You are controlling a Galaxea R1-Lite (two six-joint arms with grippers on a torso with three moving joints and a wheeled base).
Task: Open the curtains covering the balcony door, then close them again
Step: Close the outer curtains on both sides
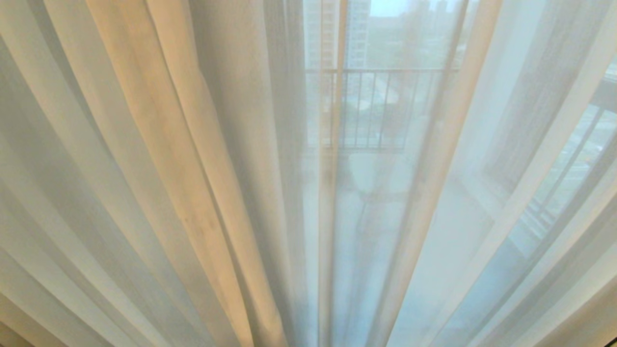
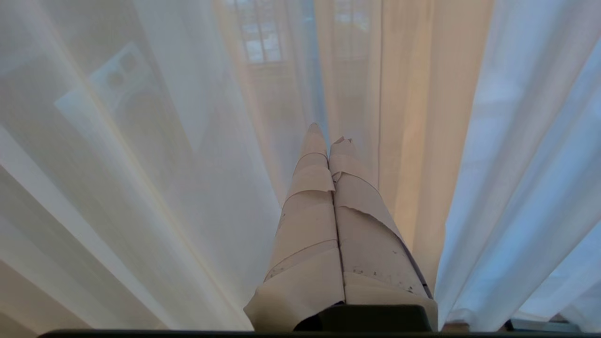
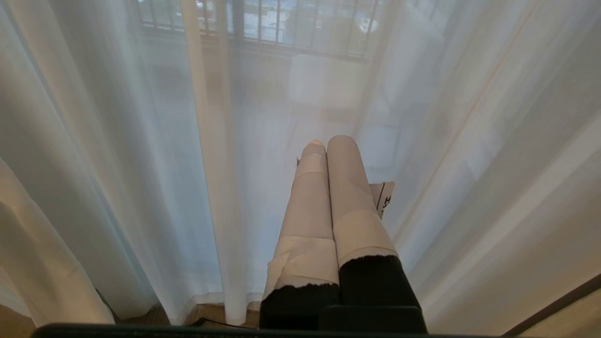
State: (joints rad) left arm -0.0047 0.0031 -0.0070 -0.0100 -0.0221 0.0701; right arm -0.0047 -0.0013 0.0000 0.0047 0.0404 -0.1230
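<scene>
The curtains fill the head view: cream opaque folds (image 1: pixel 159 144) on the left and thin white sheer (image 1: pixel 506 159) across the middle and right. Behind the sheer the balcony door frame (image 1: pixel 330 159) shows as a faint upright bar. Neither arm shows in the head view. My left gripper (image 2: pixel 329 136) is shut, its tape-wrapped fingers pressed together with nothing between them, pointing at sheer folds (image 2: pixel 164 188) beside a cream fold (image 2: pixel 413 141). My right gripper (image 3: pixel 328 141) is shut and empty too, pointing at the sheer (image 3: pixel 141 141) just in front of it.
Balcony railing bars (image 1: pixel 381 106) and far buildings show through the sheer. A pale boxy shape (image 2: pixel 122 89) stands behind the fabric in the left wrist view. Wooden floor (image 3: pixel 206 312) shows under the hem in the right wrist view, with a dark rail (image 3: pixel 558 300) near it.
</scene>
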